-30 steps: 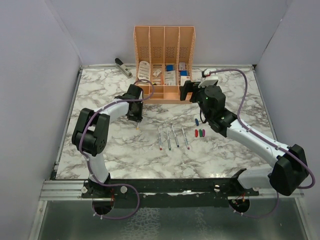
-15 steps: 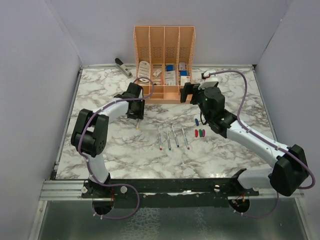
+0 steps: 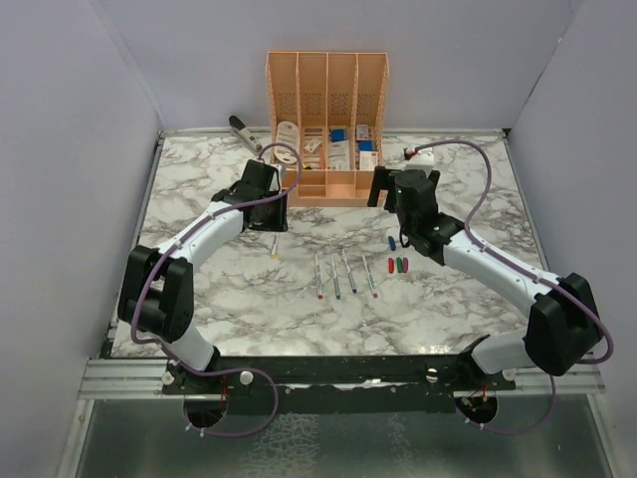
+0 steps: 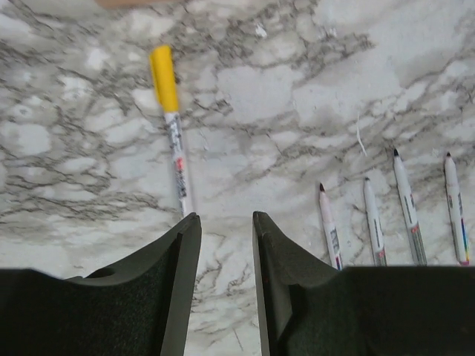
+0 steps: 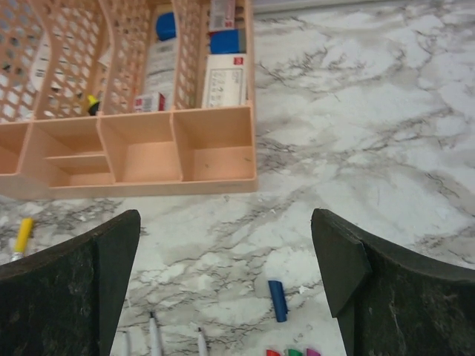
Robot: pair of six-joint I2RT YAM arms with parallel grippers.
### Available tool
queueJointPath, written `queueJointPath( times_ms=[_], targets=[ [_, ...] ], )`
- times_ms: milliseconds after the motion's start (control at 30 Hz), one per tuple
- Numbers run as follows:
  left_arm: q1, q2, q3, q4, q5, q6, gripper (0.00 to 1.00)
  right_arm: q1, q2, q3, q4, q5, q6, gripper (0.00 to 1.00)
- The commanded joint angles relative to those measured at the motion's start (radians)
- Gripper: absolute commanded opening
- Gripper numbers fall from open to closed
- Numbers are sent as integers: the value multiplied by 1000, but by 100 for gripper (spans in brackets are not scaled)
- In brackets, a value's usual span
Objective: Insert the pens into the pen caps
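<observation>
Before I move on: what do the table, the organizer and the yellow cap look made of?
Table: smooth white marble with grey veins, possibly a printed laminate. Organizer: matte peach plastic, judging by its moulded lattice walls. Yellow cap: opaque plastic, slight sheen.

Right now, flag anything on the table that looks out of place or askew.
Nothing is spilled or damaged. One pen, already wearing the yellow cap, lies alone left of the row of four uncapped pens. The blue cap sits apart from the red, green and magenta caps.
</observation>
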Motion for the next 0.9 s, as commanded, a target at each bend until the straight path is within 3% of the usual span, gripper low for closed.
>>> queueJointPath(
  times_ms=[0, 233, 600, 867],
  targets=[
    [-99, -32, -66, -35, 83, -27, 36, -55, 43, -3, -129, 21, 77, 97],
    [-251, 14, -77, -47, 84, -57, 39, -65, 70, -39, -179, 10, 124, 94],
    [-273, 62, -38, -105, 44, -35, 50, -65, 59, -54, -223, 3, 160, 93],
    [-298, 144, -6, -107, 65, -40, 51, -66, 60, -46, -231, 17, 159, 93]
  ],
)
